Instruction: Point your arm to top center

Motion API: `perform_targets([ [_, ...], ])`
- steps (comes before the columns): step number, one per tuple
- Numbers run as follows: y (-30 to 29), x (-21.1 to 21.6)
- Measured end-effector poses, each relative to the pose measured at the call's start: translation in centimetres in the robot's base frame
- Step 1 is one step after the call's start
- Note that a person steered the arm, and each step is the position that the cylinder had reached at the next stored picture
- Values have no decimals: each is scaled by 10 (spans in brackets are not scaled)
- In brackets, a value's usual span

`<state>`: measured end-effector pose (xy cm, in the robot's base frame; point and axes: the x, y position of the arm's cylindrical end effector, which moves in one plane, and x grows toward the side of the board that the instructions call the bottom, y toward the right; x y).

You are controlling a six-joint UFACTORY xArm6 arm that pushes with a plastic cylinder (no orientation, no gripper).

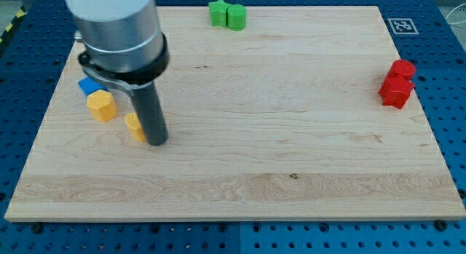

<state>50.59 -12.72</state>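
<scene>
Camera view: my tip [158, 143] touching small yellow block [134, 127] (partly hidden).

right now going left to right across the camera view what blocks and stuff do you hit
blue block → yellow block → small yellow block → my tip, touching the small yellow block's right side → green blocks at the view's top → red blocks near the view's right edge
</scene>
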Motion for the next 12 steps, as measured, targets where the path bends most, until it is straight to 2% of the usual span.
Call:
perform_targets([
  [2, -34, -25],
  [4, -32, -26],
  [6, 45, -94],
  [9, 213, -211],
  [10, 224, -270],
  [11, 216, -304],
  [12, 171, -307],
])
